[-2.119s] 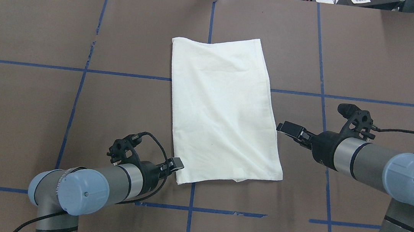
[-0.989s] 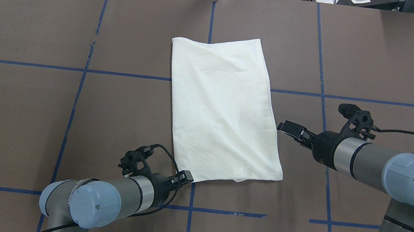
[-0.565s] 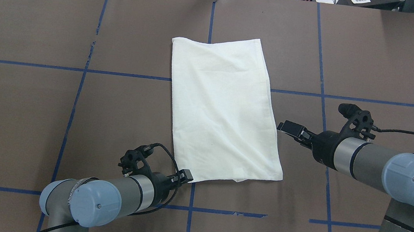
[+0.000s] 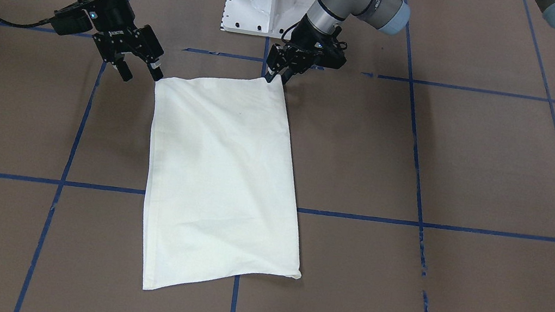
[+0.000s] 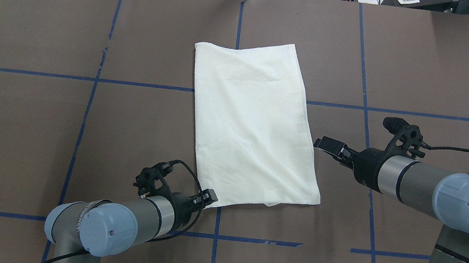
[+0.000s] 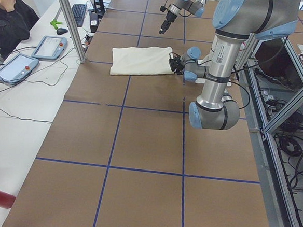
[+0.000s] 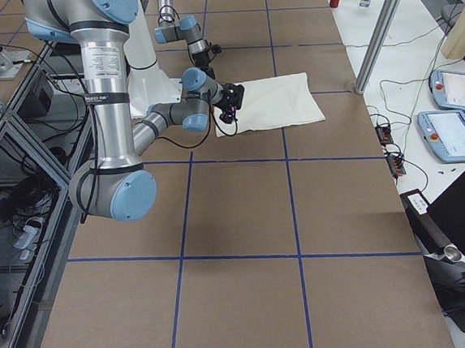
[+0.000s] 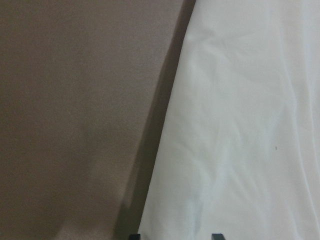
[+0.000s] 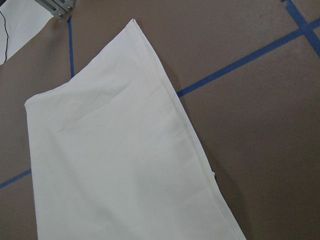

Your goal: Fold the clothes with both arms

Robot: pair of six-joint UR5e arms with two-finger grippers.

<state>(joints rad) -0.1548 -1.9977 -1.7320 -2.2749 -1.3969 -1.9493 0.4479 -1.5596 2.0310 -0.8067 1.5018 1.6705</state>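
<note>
Had black two-finger left tool [image 5: 211, 197] narrowly parted at lower-left corner of folded cream-white cloth shirt [image 5: 252, 124], black right tool [image 5: 320, 144] wide beside its right edge; likely needed both layers pinched.

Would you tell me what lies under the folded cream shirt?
The folded cream shirt lies on the brown table cover; blue tape lines run beneath it. Its folded-in layers are hidden.

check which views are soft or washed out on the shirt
Left wrist view: very close and soft, the shirt nearly featureless, with a dark shadow band along its edge on the table. Right wrist view: sharp, the hem seam readable. Overhead view: even light, the shirt bright but its creases legible, no glare on the table.
</note>
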